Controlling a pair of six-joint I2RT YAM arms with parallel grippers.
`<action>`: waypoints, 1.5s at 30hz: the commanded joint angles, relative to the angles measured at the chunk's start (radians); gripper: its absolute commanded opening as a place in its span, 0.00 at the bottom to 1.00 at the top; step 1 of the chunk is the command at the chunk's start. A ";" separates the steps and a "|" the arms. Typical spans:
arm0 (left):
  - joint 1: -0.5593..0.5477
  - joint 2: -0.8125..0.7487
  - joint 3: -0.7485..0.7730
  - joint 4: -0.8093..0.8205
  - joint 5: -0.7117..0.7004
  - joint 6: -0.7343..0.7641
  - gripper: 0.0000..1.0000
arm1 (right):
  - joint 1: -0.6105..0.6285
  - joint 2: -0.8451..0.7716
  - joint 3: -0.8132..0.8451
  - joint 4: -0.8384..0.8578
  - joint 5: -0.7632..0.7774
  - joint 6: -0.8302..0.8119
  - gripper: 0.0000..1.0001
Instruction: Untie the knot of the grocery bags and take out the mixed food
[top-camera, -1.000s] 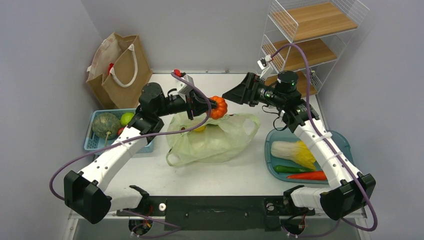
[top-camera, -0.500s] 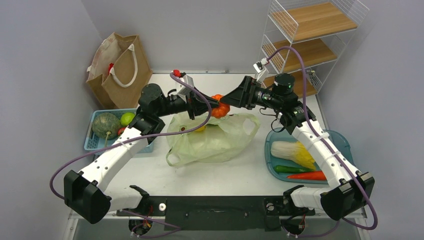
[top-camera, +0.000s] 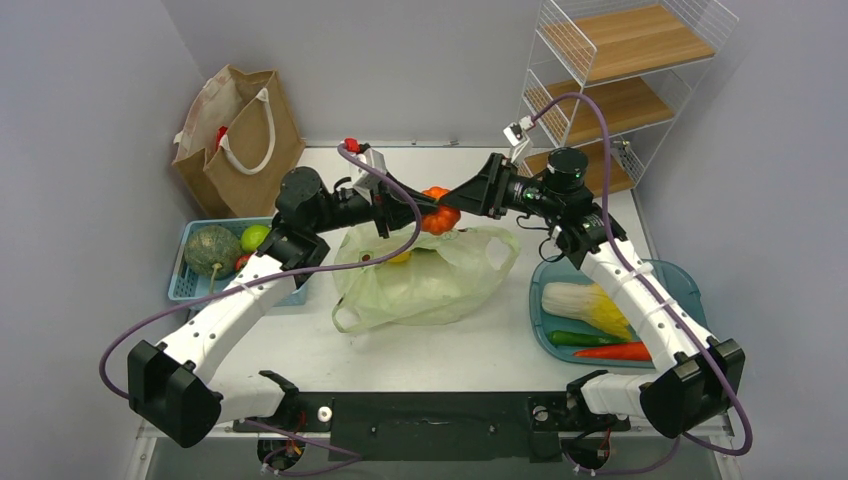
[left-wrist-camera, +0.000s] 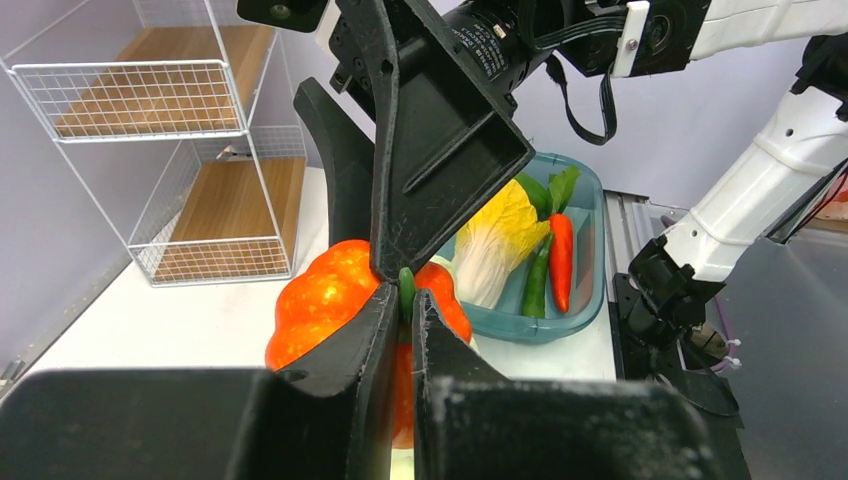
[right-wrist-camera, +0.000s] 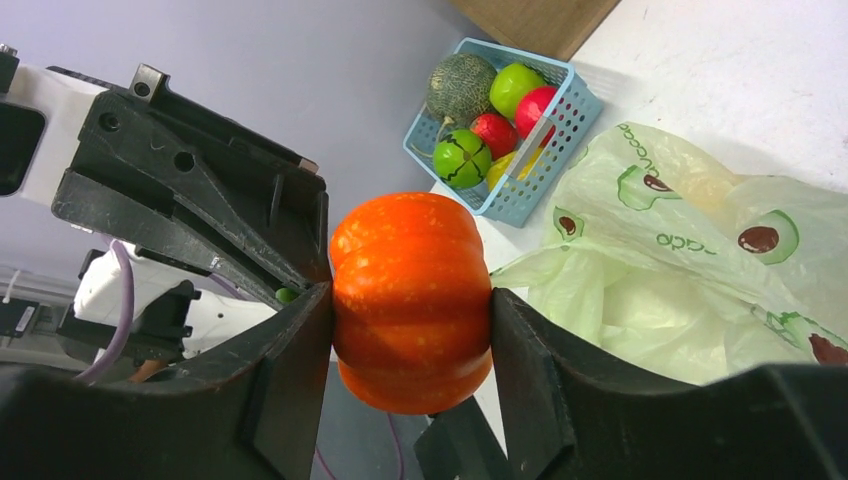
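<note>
The ribbed orange piece (top-camera: 438, 216) hangs in the air over the back of the pale green plastic bag (top-camera: 430, 285). My left gripper (left-wrist-camera: 405, 295) is shut on its green stem (left-wrist-camera: 407, 285). From the right, my right gripper (right-wrist-camera: 410, 300) is shut on its body, one finger pressed on each side of the orange piece (right-wrist-camera: 410, 250). The plastic bag (right-wrist-camera: 680, 250) lies slack on the table with its loop handles loose, and no knot shows. Something yellow (top-camera: 400, 257) shows in its mouth. The brown paper bag (top-camera: 245, 150) stands at the back left.
A blue basket (top-camera: 188, 290) with a green squash and small round fruits sits left of the bag. At the right, a teal tray (top-camera: 543, 275) holds the cabbage, a green pepper and a red one. A wire shelf (top-camera: 620, 80) stands back right.
My right gripper moved left onto the orange piece and its jaws closed against the sides. The left gripper kept its hold on the stem and barely moved.
</note>
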 joint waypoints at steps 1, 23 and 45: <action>-0.005 -0.023 0.052 0.040 -0.002 0.009 0.00 | -0.031 -0.001 -0.021 0.051 -0.044 0.011 0.36; 0.007 -0.036 -0.013 -0.128 -0.042 0.097 0.76 | -0.950 -0.041 0.061 -1.466 0.171 -1.569 0.21; 0.014 -0.111 -0.088 -0.442 -0.058 0.393 0.75 | -0.751 -0.169 0.005 -1.342 0.307 -1.633 0.92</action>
